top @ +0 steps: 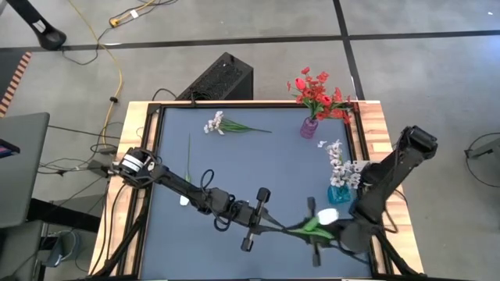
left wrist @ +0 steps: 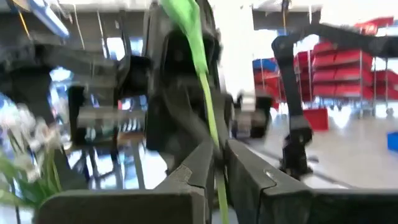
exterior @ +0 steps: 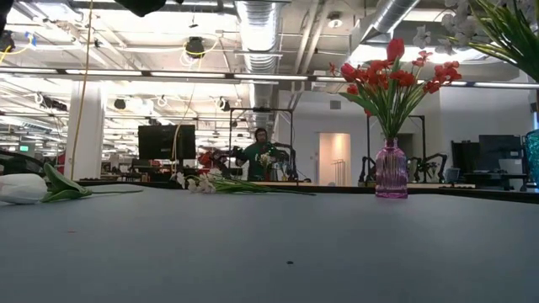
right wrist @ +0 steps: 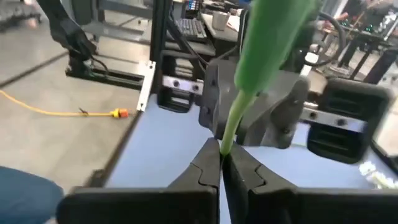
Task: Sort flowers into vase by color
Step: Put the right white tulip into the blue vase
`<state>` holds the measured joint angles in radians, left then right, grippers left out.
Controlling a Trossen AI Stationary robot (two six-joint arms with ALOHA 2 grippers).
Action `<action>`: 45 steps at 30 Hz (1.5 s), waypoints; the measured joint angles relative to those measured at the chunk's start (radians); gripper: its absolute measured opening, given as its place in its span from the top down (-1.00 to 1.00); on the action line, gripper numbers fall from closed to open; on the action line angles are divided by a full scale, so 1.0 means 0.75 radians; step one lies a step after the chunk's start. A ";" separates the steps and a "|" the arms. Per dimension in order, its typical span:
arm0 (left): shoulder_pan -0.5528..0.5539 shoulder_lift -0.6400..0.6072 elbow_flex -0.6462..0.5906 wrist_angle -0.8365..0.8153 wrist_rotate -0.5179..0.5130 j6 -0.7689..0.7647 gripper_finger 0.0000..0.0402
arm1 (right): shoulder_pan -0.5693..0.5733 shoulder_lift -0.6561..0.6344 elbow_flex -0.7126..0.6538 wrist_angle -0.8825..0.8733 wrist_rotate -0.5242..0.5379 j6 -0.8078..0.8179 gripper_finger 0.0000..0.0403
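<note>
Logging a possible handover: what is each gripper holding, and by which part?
Both grip one white tulip by its thin green stem: the left gripper and the right gripper are each shut on it.

White tulip (top: pixel 328 215) w/ green stem (left wrist: pixel 208 118) & leaf, pinched by two black grippers, left gripper (left wrist: pixel 219 163) & right gripper (right wrist: pixel 221 163). Red blossoms (top: pixel 316 94) in pink-purple vase (exterior: pixel 391 171); white sprays (top: pixel 337 160) in blue-teal vase (top: pixel 339 193). White spray (top: pixel 216 122) & second white tulip (exterior: pixel 21 188) on grey-blue mat (top: pixel 258 164), light wood table rim (top: pixel 379 129). Yellow cable (top: pixel 117 66) on grey floor.
</note>
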<state>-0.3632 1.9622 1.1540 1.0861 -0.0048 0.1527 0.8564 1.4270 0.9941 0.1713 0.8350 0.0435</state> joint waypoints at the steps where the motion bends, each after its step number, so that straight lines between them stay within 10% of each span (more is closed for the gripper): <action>1: -0.001 -0.004 -0.002 -0.035 0.001 0.001 0.82 | 0.031 -0.011 0.002 -0.034 0.041 0.046 0.84; 19: 0.010 -0.115 -0.003 -0.328 -0.130 0.120 0.72 | 0.441 -0.329 0.003 -1.174 0.212 1.148 0.85; 45: 0.035 -0.114 -0.003 -0.356 -0.195 0.095 0.72 | 0.618 -0.806 0.024 -1.931 0.007 1.426 0.85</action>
<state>-0.3367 1.8767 1.1519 0.8188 -0.1513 0.2237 1.3201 0.8223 1.0124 -1.2766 0.8400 1.1132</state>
